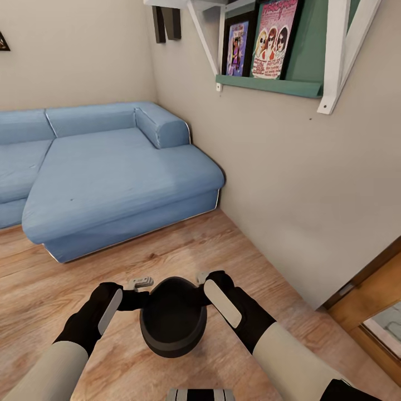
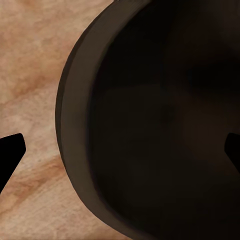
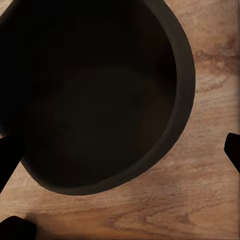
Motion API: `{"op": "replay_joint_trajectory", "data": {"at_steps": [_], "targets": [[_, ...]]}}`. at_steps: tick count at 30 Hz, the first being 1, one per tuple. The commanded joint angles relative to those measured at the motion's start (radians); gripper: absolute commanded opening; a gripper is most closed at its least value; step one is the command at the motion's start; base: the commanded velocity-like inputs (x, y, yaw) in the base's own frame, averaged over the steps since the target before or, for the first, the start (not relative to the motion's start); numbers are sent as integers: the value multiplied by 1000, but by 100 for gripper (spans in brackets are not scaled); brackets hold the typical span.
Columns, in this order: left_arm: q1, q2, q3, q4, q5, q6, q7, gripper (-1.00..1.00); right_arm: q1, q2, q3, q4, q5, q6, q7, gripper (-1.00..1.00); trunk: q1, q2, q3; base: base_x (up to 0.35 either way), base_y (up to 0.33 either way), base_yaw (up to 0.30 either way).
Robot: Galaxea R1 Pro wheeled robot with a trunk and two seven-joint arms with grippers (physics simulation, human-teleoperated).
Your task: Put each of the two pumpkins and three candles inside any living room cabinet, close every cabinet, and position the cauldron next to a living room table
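Note:
The cauldron [image 1: 172, 323], a small glossy black pot with a wide mouth, is low over the light wood floor right in front of me. My left gripper [image 1: 140, 284] straddles its left rim and my right gripper [image 1: 201, 277] straddles its right rim. In the left wrist view the left gripper [image 2: 120, 150] is open, with one dark fingertip [image 2: 10, 155] over the floor and the other over the cauldron [image 2: 160, 125] mouth. The right gripper [image 3: 120, 150] is also open across the cauldron [image 3: 95, 95] rim. I cannot tell whether the pot rests on the floor. Pumpkins, candles, cabinet and table are out of view.
A blue corner sofa [image 1: 111, 178] fills the space ahead on the left. A pale wall [image 1: 289, 184] runs close along the right, with a green shelf of posters [image 1: 267, 83] high up. A wooden door frame [image 1: 367, 289] stands at the lower right.

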Motion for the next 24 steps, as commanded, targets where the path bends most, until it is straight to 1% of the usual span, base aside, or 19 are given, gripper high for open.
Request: {"op": "replay_joint_trajectory", "data": {"at_steps": [1, 10, 13, 15, 21, 24], "targets": [[0, 1, -2, -1, 0, 3, -2, 100, -1, 0, 1, 0, -9, 1, -11, 100, 0, 0, -1, 0, 0, 0], [0, 1, -2, -1, 0, 3, -4, 100, -1, 0, 0, 4, -7, 1, -22, 100, 0, 0, -1, 0, 0, 0], [0, 1, -2, -1, 0, 3, -5, 100, -1, 0, -1, 5, -7, -1, -24, 100, 1, -1, -12, 0, 0, 0], [0, 1, -2, -1, 0, 3, -5, 100, -1, 0, -1, 6, -6, -20, -25, 100, 2, -2, -20, 0, 0, 0], [0, 2, -2, -2, 0, 3, -8, 100, -1, 0, -2, 13, -7, -50, -51, 100, 2, -2, -20, 0, 0, 0], [0, 2, -2, -2, 0, 3, -8, 100, -1, 0, -2, 14, -7, -53, -56, 100, 3, -2, -32, 0, 0, 0]]}}
